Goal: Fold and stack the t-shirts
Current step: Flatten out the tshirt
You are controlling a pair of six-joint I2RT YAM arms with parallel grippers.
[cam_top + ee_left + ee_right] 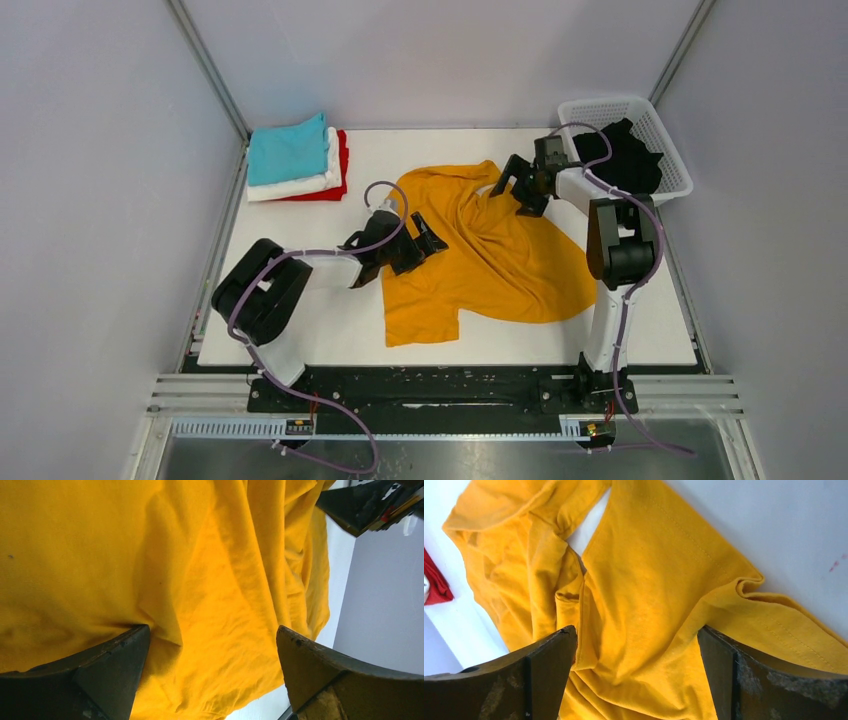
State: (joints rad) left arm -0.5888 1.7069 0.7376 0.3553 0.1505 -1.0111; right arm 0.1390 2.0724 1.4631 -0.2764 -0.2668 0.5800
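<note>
A mustard-orange t-shirt [495, 260] lies crumpled in the middle of the white table [320, 330]. My left gripper [425, 238] is open over the shirt's left side, with cloth [215, 605] between its spread fingers. My right gripper [510, 185] is open above the shirt's upper right part, with wrinkled cloth [644, 610] under its jaws. A folded stack stands at the back left, with a teal shirt [287, 150] on top, then a white one [300, 185] and a red one [335, 190]. A black shirt [628, 155] lies in the basket.
A white lattice basket [605, 108] stands at the back right corner. Grey walls close in the table on three sides. The red shirt's corner [436, 585] shows at the left edge of the right wrist view.
</note>
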